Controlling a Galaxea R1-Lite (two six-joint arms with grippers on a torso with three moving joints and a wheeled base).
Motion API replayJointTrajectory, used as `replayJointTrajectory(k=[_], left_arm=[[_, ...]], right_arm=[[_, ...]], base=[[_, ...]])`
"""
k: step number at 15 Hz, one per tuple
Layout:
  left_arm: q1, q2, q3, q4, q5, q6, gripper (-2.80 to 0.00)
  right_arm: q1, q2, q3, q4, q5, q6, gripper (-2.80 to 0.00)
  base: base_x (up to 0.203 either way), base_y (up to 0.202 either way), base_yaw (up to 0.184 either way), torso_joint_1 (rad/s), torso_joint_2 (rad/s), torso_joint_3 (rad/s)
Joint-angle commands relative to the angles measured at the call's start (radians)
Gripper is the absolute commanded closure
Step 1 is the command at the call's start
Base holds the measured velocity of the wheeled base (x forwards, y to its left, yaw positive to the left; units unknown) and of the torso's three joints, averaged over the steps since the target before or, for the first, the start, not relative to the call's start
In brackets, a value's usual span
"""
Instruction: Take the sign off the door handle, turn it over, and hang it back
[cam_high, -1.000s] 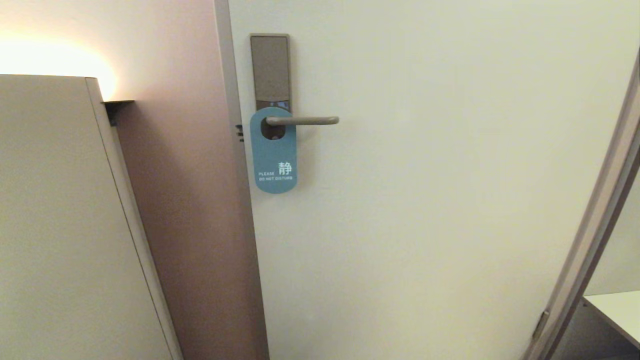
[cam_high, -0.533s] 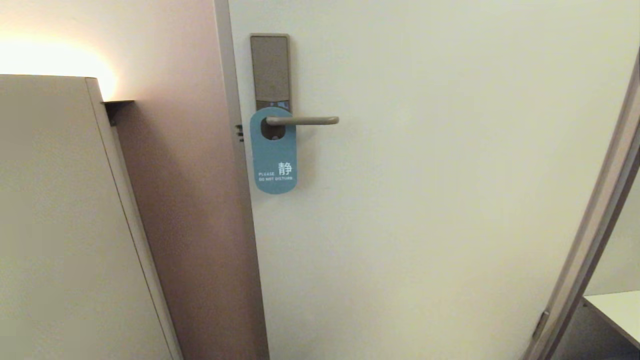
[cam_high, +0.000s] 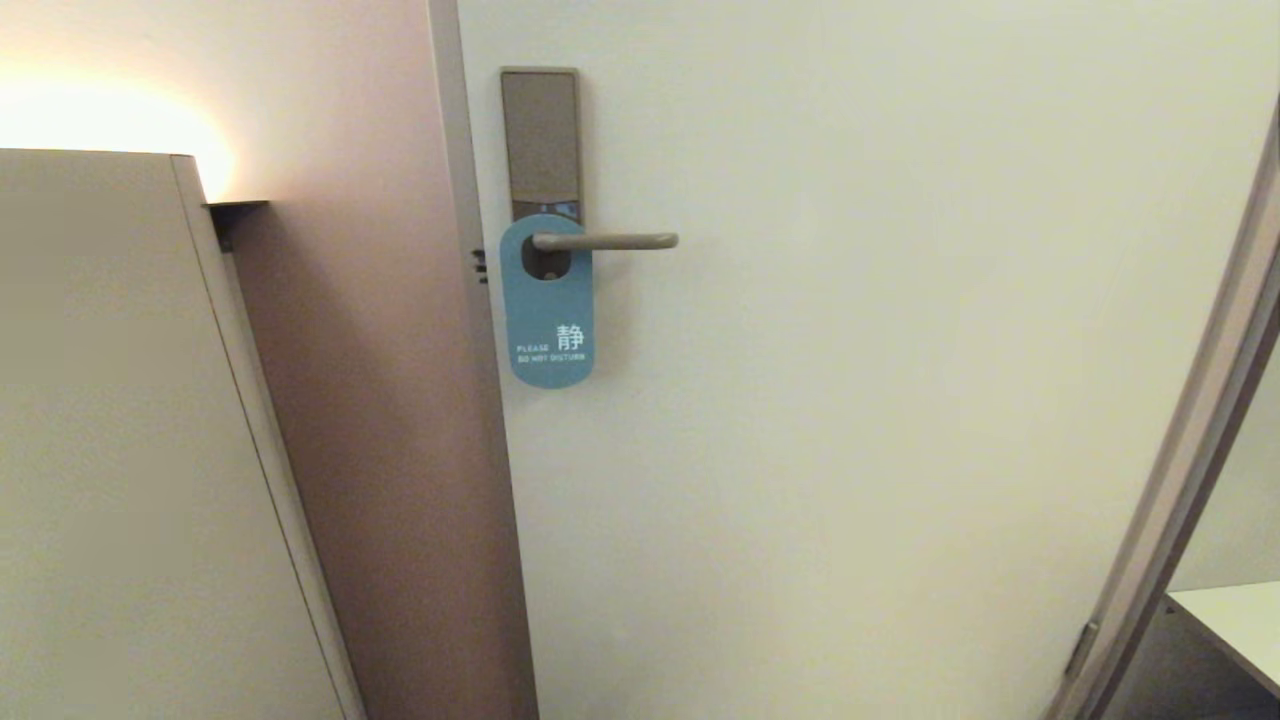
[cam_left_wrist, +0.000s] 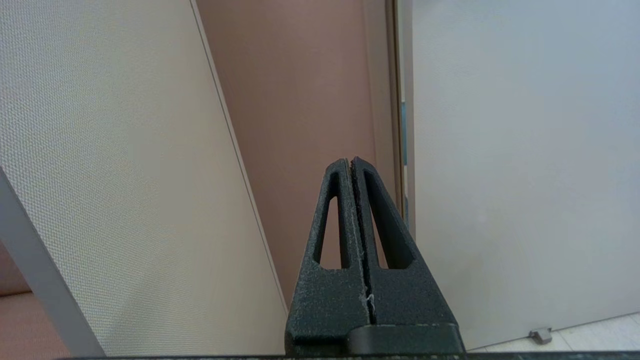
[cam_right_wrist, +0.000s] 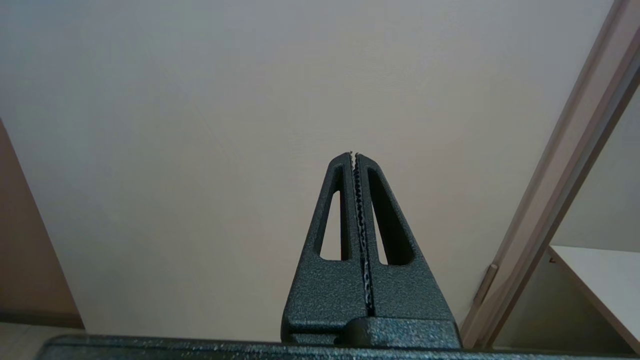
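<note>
- the sign (cam_high: 547, 305) hangs blue face out on the door handle (cam_high: 605, 241), hugging the door's (cam_high: 900, 400) left edge
- lever sticks out rightward, free end over bare door
- left gripper (cam_left_wrist: 350, 162) pinched closed, holding nothing, low by the door edge
- right gripper (cam_right_wrist: 353, 156) pinched closed too, empty, facing plain door near the frame (cam_right_wrist: 565, 200)

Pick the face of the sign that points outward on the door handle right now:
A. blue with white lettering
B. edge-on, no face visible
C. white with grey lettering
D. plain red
A: the sign hangs on the door handle showing its blue face with white lettering.
</note>
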Motion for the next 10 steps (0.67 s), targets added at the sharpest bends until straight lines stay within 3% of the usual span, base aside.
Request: replayJointTrajectory(k=[1,10], left_arm=[[0.0,0.0,0.0,0.0,-0.001,0.001,0.0],[0.0,0.0,0.0,0.0,-0.001,0.001,0.0]], right_arm=[[0.0,0.001,0.0,0.0,0.002,-0.002,0.0],[0.0,0.001,0.0,0.0,0.0,0.001,0.0]], base=[[0.0,0.0,0.0,0.0,0.0,0.0],[0.0,0.0,0.0,0.0,0.0,0.0]])
